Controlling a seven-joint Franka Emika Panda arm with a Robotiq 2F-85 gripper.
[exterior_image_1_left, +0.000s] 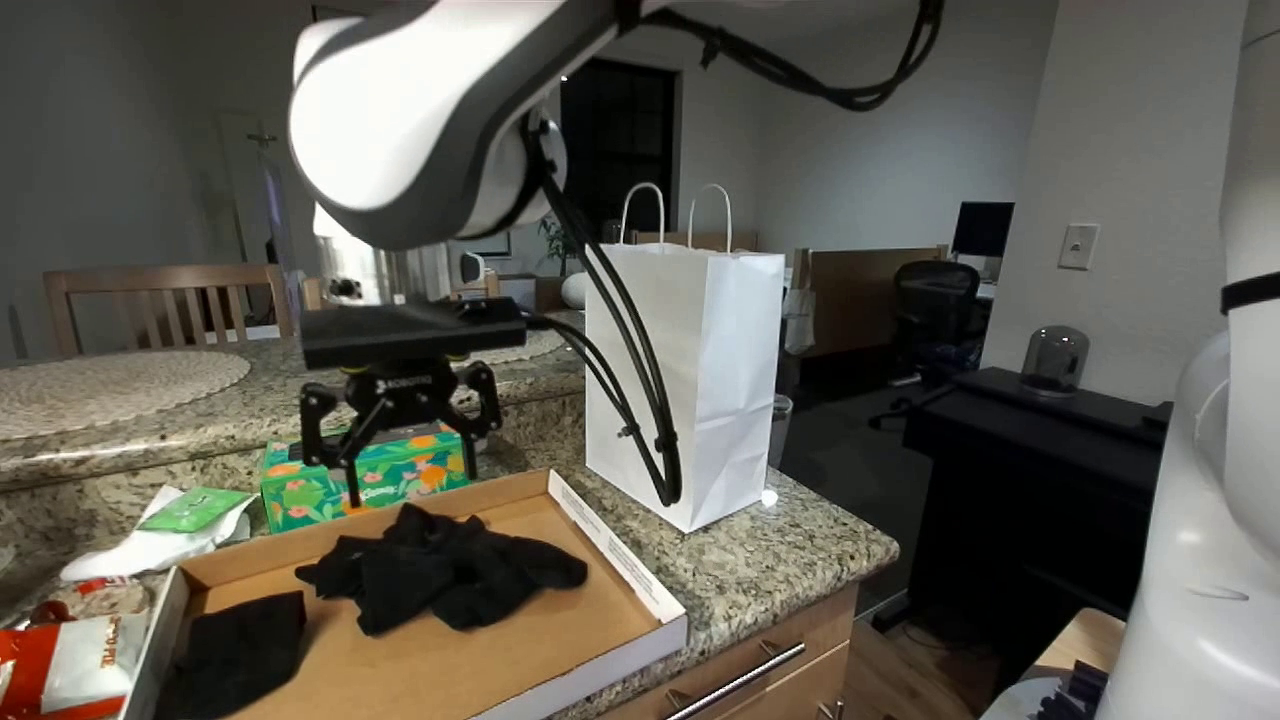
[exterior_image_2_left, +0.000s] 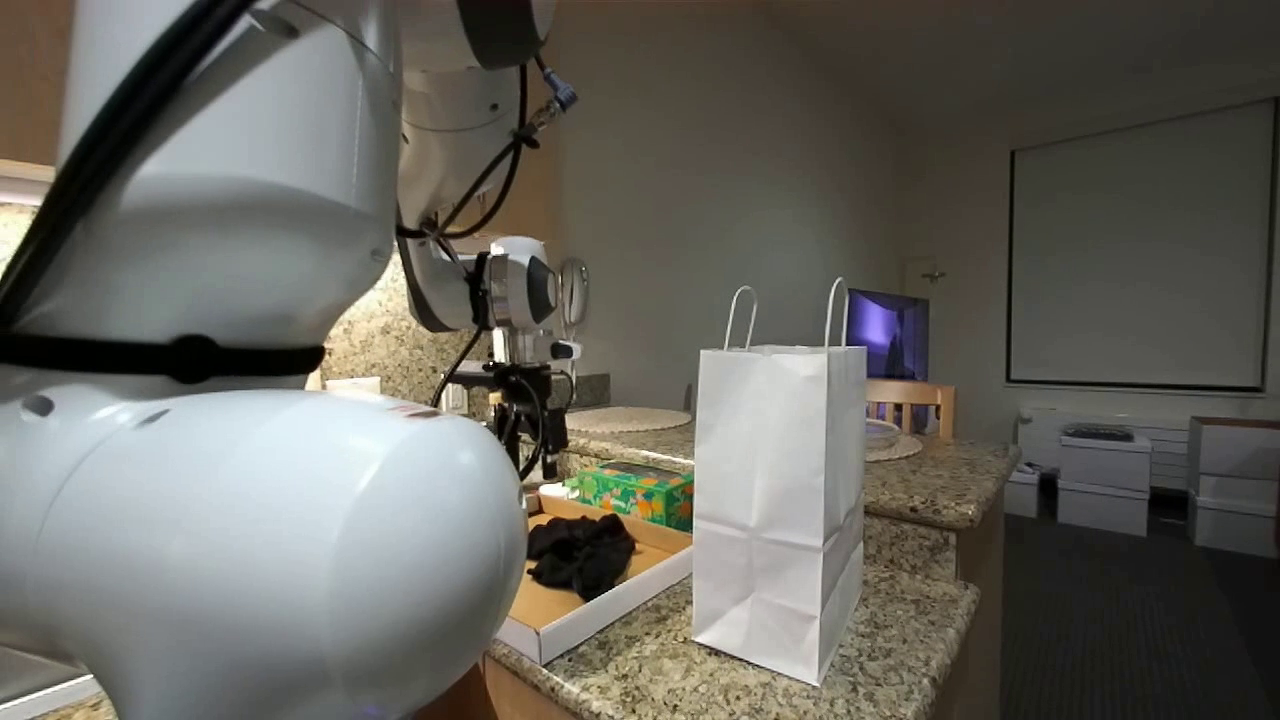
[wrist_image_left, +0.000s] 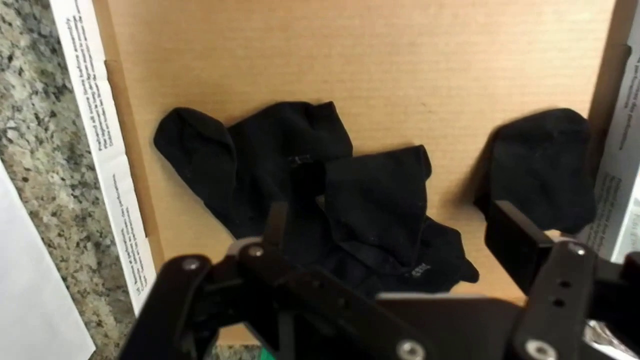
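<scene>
In an exterior view the camera stands close to the cardboard tray (exterior_image_1_left: 520, 650), a little above it, and faces across the counter (exterior_image_1_left: 800, 530) past the paper bag (exterior_image_1_left: 670, 350) toward the desk chair (exterior_image_1_left: 935, 290). In an exterior view the camera sits just beside the arm (exterior_image_2_left: 300, 530), which blocks the left side, and faces past the bag toward the far pale panel (exterior_image_2_left: 1140, 250). Both exterior views share part of the tray, the black cloth (exterior_image_1_left: 455, 575), the tissue box (exterior_image_1_left: 405, 475), the bag and the gripper (exterior_image_1_left: 411, 488). The wrist view looks down from close above and shares the tray and cloth with both; the gripper lines its bottom edge.
</scene>
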